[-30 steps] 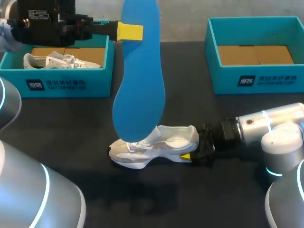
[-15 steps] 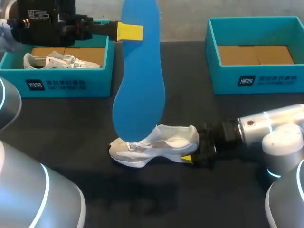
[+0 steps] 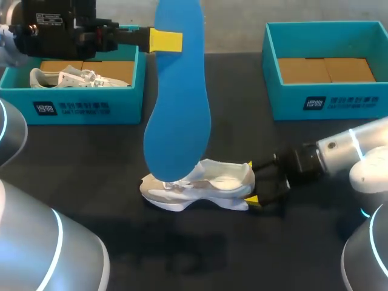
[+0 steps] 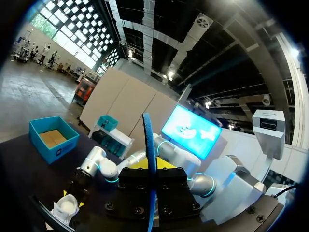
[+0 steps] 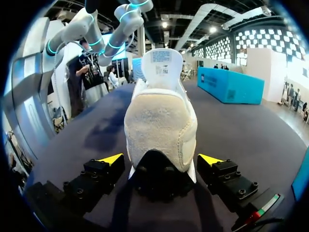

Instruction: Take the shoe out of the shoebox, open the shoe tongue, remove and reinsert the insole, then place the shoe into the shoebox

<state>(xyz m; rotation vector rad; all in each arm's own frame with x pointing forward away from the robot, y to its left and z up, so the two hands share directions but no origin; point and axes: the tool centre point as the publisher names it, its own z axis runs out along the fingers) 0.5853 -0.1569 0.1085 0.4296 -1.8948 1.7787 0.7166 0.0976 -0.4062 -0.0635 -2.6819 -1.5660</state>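
White low-top sneaker [image 3: 200, 185] unboxed, on black counter [image 3: 91, 157]. Blue foam insole [image 3: 179, 103] out (tongue looks lifted), pinched high in my left jaws. Right jaws wide, flanking the heel. Remaining: reinsert insole, return sneaker to teal cardboard shoebox [image 3: 327, 103].

Place: an exhibition hall, set up as a robot demo booth.
Machines: a left arm [image 3: 54, 30] and a right arm [image 3: 351, 151], both silver with lit blue rings, share one bench.
Bench: a dark matte table [image 3: 273, 145].
Props: a teal left shoebox [image 3: 79, 109] and right shoebox [image 3: 327, 104], a white shoe [image 3: 212, 185], and a blue insole [image 3: 179, 109] pinched upright in the left gripper [image 3: 165, 40].
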